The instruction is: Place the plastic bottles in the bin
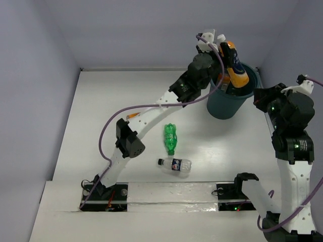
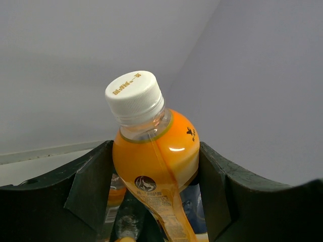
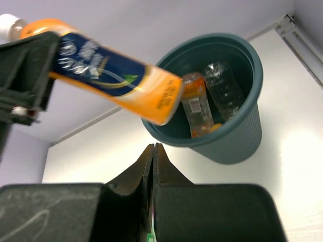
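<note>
Over the bin, left tool grips orange bottle.

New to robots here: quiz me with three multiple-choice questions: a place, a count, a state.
1. Where is the white-capped orange plastic bottle?
A. Held above the dark teal round plastic bin
B. Lying inside it
C. Standing beside it
2. How many bottles lie on the white table?
A. None
B. Two
C. Four
3. The right gripper is:
A. wide open
B. holding a bottle
C. shut, empty
Answers: 1A, left gripper clamps it there; 2B, one green bottle, one clear blue-labelled bottle; 3C, fingers meet, empty.
</note>
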Robot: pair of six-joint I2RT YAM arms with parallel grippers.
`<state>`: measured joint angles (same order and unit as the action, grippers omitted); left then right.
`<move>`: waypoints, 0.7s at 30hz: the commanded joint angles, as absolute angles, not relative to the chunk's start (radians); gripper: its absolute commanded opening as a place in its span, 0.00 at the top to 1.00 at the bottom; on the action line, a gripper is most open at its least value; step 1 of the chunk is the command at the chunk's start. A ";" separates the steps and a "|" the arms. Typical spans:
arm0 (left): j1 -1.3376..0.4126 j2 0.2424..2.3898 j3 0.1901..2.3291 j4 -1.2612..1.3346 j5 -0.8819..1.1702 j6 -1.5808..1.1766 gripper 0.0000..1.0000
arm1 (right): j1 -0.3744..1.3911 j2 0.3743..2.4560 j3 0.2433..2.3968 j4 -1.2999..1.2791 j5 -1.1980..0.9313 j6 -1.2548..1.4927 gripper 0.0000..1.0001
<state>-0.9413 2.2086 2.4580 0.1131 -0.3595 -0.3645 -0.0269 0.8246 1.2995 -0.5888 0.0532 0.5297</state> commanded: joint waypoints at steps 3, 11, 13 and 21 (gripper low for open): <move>-0.959 2.261 2.531 0.244 -0.463 -0.197 0.68 | -0.031 0.767 1.209 -0.617 0.040 0.578 1.00; -0.988 2.318 2.485 0.276 -0.459 -0.123 0.54 | -0.021 0.715 1.186 -0.621 -0.021 0.584 0.98; -0.997 2.321 2.482 0.287 -0.460 -0.114 0.50 | -0.012 0.704 1.174 -0.604 -0.061 0.589 0.98; -1.017 2.326 2.488 0.301 -0.448 -0.117 0.01 | -0.012 0.704 1.155 -0.583 -0.101 0.566 0.91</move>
